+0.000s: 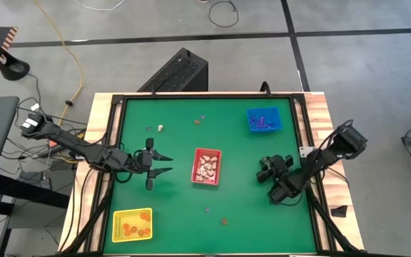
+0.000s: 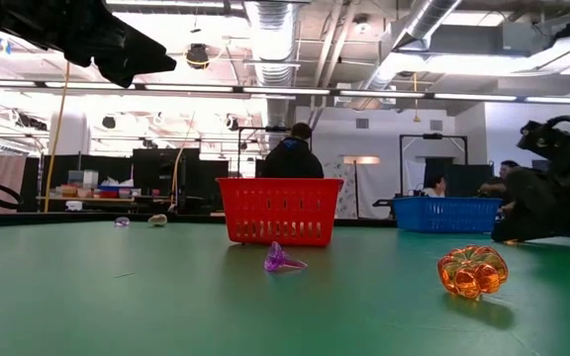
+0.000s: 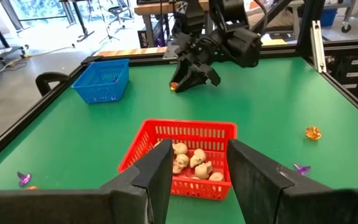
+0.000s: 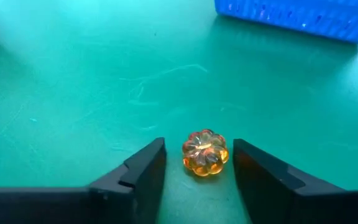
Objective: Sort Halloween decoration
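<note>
On the green table (image 1: 170, 214), the red plastic mesh tray (image 1: 207, 165) at the centre serves as the marker for everything else. In the low view, nearest the lens, a translucent orange glass-like pumpkin trinket (image 2: 473, 271) and a small purple trinket (image 2: 283, 260) lie on the mat in front of that tray, well apart from each other.

The tray holds a heap of cream skull trinkets (image 3: 191, 160). To its left, the left gripper (image 3: 197, 174) hovers above the mat with its fingers apart and nothing between them, pointed at the tray.

To the tray's right, the right gripper (image 4: 197, 171) sits low over the mat, its two dark fingers spread to either side of a second orange pumpkin trinket (image 4: 205, 152); the pumpkin rests on the table between the fingertips, with a sliver of green visible on each side, so the fingers are not clamped on it.

The yellow plastic tray (image 1: 133, 224), holding orange pieces, stands toward the near-left corner from the red tray. The blue plastic mesh tray (image 1: 263, 120), holding dark purple pieces, stands beyond and to the right of it. A pale trinket (image 1: 160, 128) and another small piece (image 1: 198, 121) lie beyond the red tray, toward the far edge.

Past the table, a person (image 2: 295, 153) in dark clothing stands behind the red tray. No brand or lettering can be read on any tray.
</note>
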You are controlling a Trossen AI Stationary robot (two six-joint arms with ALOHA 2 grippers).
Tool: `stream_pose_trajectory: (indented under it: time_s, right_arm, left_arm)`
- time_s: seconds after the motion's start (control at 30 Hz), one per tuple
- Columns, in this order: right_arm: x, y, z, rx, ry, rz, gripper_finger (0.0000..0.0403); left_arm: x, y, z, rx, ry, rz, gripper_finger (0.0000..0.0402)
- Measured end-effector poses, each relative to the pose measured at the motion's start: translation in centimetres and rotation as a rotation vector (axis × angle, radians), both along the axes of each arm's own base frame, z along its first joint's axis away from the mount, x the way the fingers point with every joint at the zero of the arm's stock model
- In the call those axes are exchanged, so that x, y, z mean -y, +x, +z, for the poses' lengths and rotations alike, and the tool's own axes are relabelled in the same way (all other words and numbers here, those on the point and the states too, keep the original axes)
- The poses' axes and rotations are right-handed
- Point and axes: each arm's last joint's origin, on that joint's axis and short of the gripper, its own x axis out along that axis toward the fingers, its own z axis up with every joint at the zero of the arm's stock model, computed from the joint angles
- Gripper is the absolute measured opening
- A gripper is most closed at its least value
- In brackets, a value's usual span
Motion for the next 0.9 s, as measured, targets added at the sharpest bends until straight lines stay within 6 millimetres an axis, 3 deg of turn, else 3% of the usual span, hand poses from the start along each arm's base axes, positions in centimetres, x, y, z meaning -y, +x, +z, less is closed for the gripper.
stream_pose_trajectory:
  time_s: [0.23,0.43,0.6,0.77,0.9]
  right_arm:
    - [-1.3,0.3,0.4,0.006,0.005,0.004,0.012]
    - [-3.0,2.5,3.5,-0.034,0.045,0.124,0.0121]
    - [-4.6,6.1,7.8,-0.01,-0.013,0.306,0.014]
    - [-6.7,11.0,12.6,0.093,-0.122,0.554,0.0121]
    - [-7.9,15.2,14.9,0.222,-0.206,0.794,0.0117]
  left_arm:
    - [0.0,0.0,0.0,0.0,-0.007,0.001,0.0141]
    - [0.0,0.0,0.0,0.0,-0.005,0.002,0.0141]
    - [0.0,0.0,0.0,-0.003,-0.002,0.007,0.0141]
    - [0.0,0.0,0.0,-0.003,-0.001,0.008,0.0141]
    - [0.0,0.0,0.0,-0.003,-0.001,0.008,0.0141]
